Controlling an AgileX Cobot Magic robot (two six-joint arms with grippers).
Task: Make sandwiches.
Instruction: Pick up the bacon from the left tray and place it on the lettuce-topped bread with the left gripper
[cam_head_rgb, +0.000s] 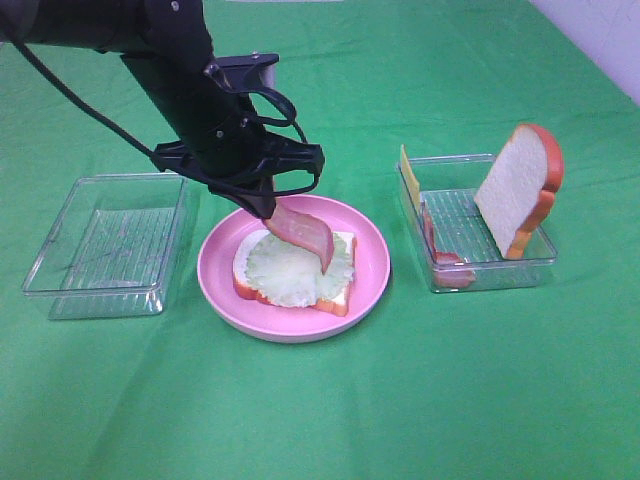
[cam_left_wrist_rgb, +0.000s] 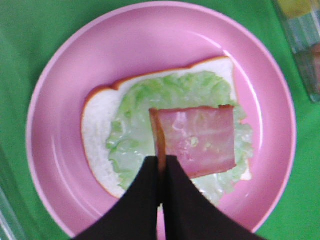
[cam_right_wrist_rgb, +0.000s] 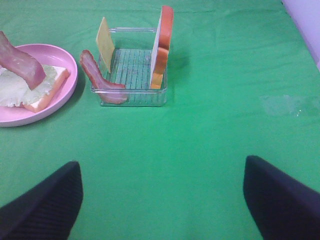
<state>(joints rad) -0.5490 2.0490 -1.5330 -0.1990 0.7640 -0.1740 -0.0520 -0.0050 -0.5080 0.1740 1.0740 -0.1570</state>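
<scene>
**Holding bacon above a half-built sandwich**

Found a clear tray (cam_head_rgb: 110, 250) at far left, flat on the green surface (cam_head_rgb: 320, 420) and just beside the plate. Saw the left pincer (cam_head_rgb: 265, 205) next, hung from a black arm over the plate, tips pressed together on one end of a bacon strip (cam_head_rgb: 305, 232). Noted the strip slanting downward toward the lettuce (cam_head_rgb: 290, 275); could not tell whether its low end touched. Found that lettuce spread across a bread slice (cam_head_rgb: 345, 245), white with an orange-brown crust, lying flat in the round pink plate (cam_head_rgb: 370, 250). From the left wrist, saw the strip cover one side of the leaf and leave the other side bare.

Moved right to a second clear tray (cam_head_rgb: 490, 272), near the plate but apart from it. Saw a yellow cheese square (cam_head_rgb: 408, 180) propped against its near-plate wall, another reddish strip (cam_head_rgb: 445, 262) draped by the same wall, and a second bread slice (cam_head_rgb: 515, 185) leaning upright at the far side.

Found the right pincer (cam_right_wrist_rgb: 162, 200) only in its own wrist view: dark fingers (cam_right_wrist_rgb: 45, 205) spread wide above bare green surface, gripping nothing, well short of the second tray.
</scene>
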